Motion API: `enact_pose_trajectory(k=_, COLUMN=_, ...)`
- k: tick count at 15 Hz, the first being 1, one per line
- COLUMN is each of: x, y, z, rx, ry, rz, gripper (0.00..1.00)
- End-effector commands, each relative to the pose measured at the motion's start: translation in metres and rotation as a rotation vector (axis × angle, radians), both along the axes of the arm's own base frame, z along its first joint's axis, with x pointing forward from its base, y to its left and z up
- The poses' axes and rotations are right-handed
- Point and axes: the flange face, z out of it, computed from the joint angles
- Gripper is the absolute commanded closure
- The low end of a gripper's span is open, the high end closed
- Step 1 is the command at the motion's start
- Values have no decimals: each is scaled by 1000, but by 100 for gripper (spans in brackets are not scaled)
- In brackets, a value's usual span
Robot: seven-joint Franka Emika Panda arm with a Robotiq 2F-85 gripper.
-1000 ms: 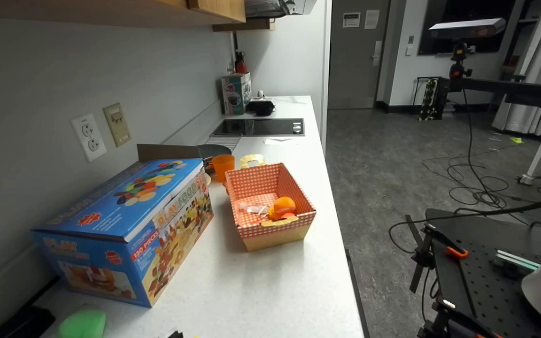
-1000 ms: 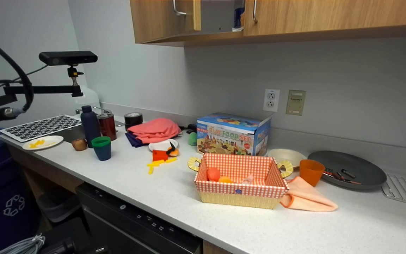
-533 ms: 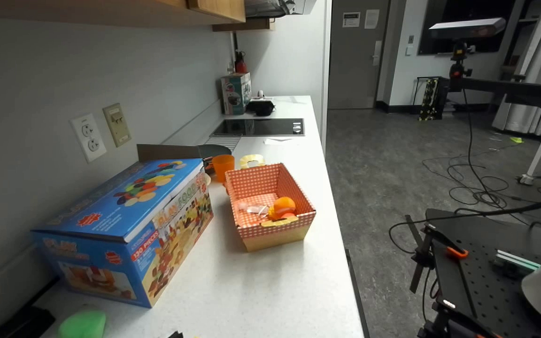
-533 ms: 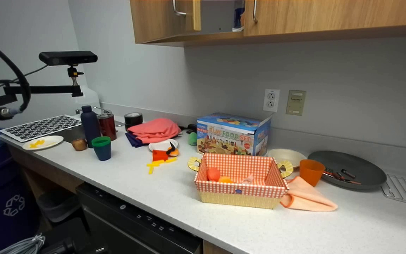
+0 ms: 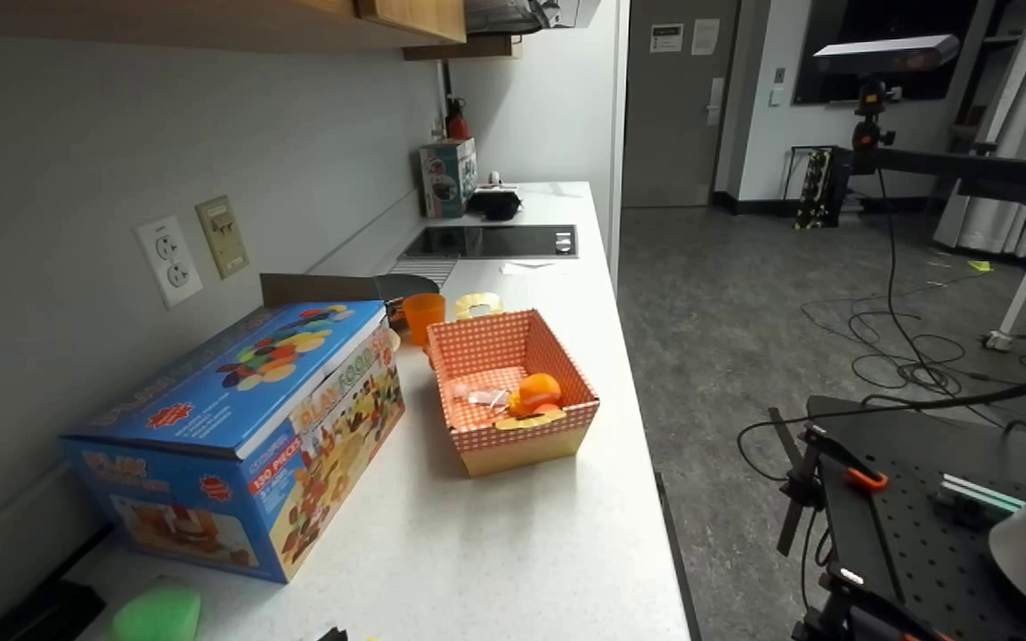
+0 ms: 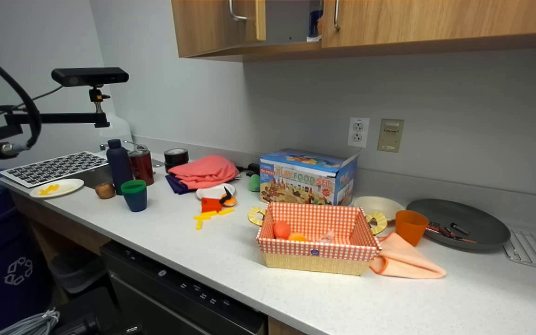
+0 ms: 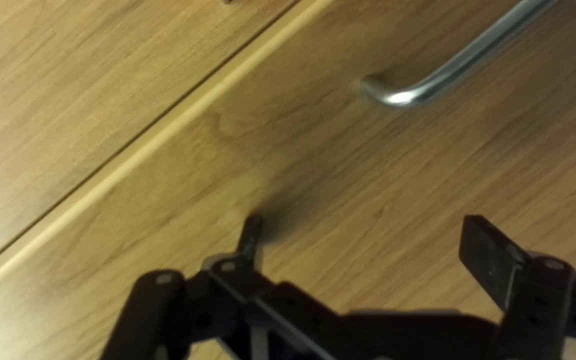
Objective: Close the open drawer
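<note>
A wooden drawer front (image 7: pixel 393 165) fills most of the wrist view, with a pale edge strip along its left side. A curved metal bar handle (image 7: pixel 448 75) is fixed to it at the upper right. My gripper (image 7: pixel 363 220) is open, its two black fingers wide apart with nothing between them. The fingertips are over the bare wood, below the handle in the picture and apart from it. A finger's shadow falls on the wood. I cannot tell whether the fingers touch it or how far the drawer stands out. The gripper is out of view in both exterior views.
A second wooden panel (image 7: pixel 68 100) lies beyond a dark seam in the wrist view. The counter (image 6: pixel 179 251) carries a checked basket (image 6: pixel 314 265), a play food box (image 6: pixel 298 184) and cups. An overhead cabinet door (image 6: pixel 217 25) stands open. A black dishwasher (image 6: pixel 170 288) sits under the counter.
The black arm cable at the left of an exterior view has shifted slightly left over the last second. The objects on the counter have not moved.
</note>
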Motion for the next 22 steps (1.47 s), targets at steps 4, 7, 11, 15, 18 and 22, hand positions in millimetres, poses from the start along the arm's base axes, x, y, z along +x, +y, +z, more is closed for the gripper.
enact_pose_trajectory(k=4, x=87, y=-53, z=-34, rx=-49, ry=47, rz=-117, gripper=0)
enact_pose_trajectory(k=7, x=124, y=-41, z=-31, rx=-63, ry=39, rz=-98, gripper=0)
enact_pose_trajectory(k=11, x=142, y=-27, z=-18, rx=-84, ry=40, rz=-82, gripper=0)
enact_pose_trajectory(k=15, x=134, y=-20, z=9, rx=-63, ry=23, rz=-79, gripper=0)
enact_pose_trajectory(k=18, x=113, y=-20, z=12, rx=-50, ry=57, rz=-106, gripper=0)
enact_pose_trajectory(k=22, x=83, y=-16, z=3, rx=-7, ry=128, rz=-166, gripper=0)
